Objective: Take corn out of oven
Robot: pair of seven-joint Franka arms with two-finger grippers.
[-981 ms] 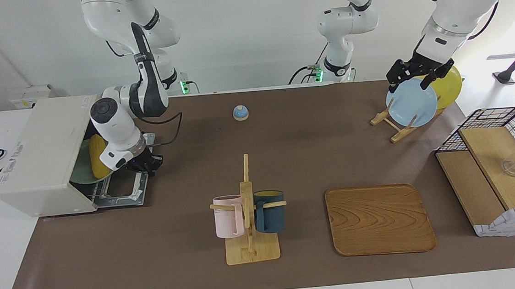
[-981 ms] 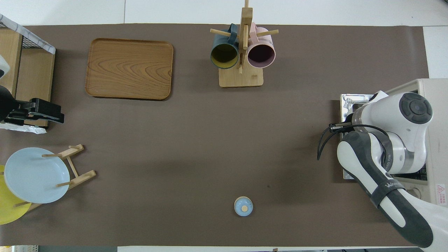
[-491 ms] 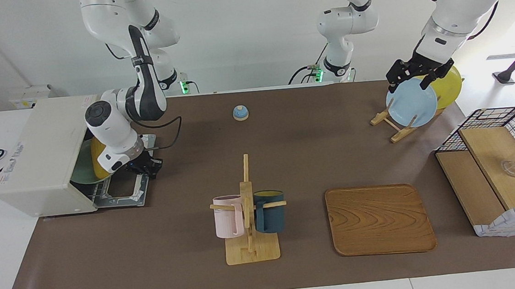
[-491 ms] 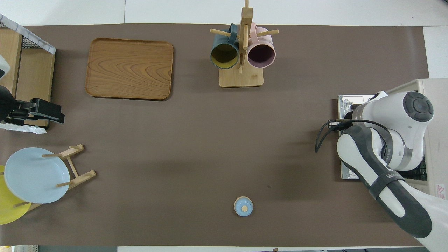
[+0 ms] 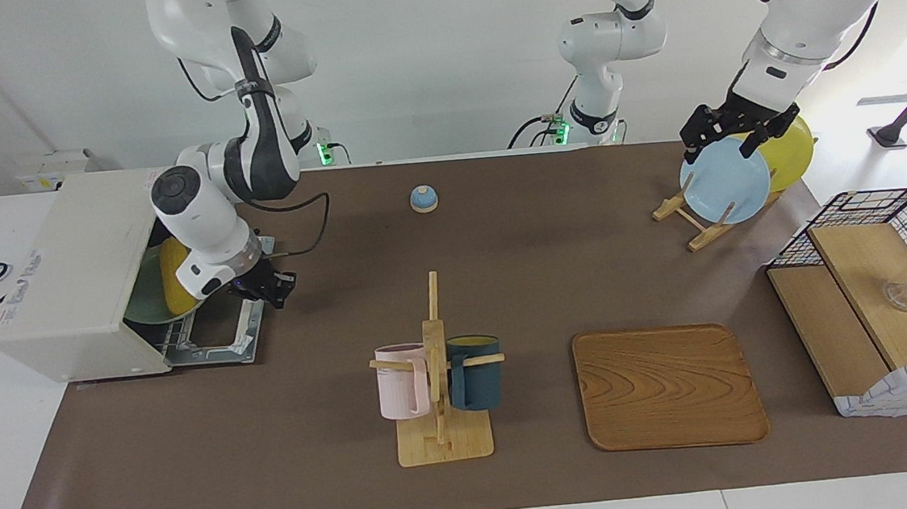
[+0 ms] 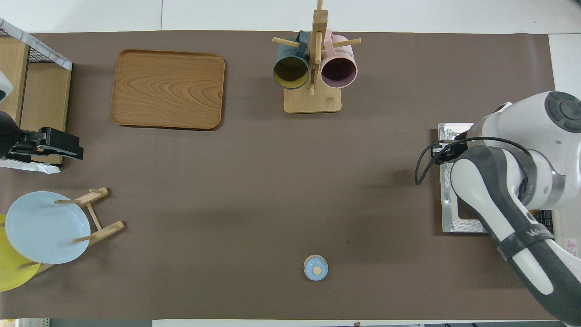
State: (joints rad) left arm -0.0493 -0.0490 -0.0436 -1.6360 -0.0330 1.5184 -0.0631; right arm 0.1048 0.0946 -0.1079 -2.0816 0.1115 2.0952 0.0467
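Note:
The off-white oven [image 5: 71,276] stands at the right arm's end of the table with its door [image 5: 217,334] dropped open flat. The yellow corn [image 5: 174,278] lies on a green plate [image 5: 143,305] just inside the oven mouth. My right gripper [image 5: 263,287] hangs low over the outer edge of the open door, apart from the corn. In the overhead view the right arm hides the corn; the door [image 6: 450,213] and the gripper [image 6: 445,153] show. My left gripper [image 5: 734,135] waits high beside the wire-and-wood basket.
A mug rack [image 5: 437,369] with a pink and a dark blue mug stands mid-table. A wooden tray [image 5: 669,387] lies beside it. A plate rack holds the blue plate and a yellow plate [image 5: 792,151]. A wire-and-wood basket [image 5: 869,294] and a small blue bell [image 5: 423,198] are also there.
My right gripper has risen a little. The corn stays on the plate. The left arm has not moved.

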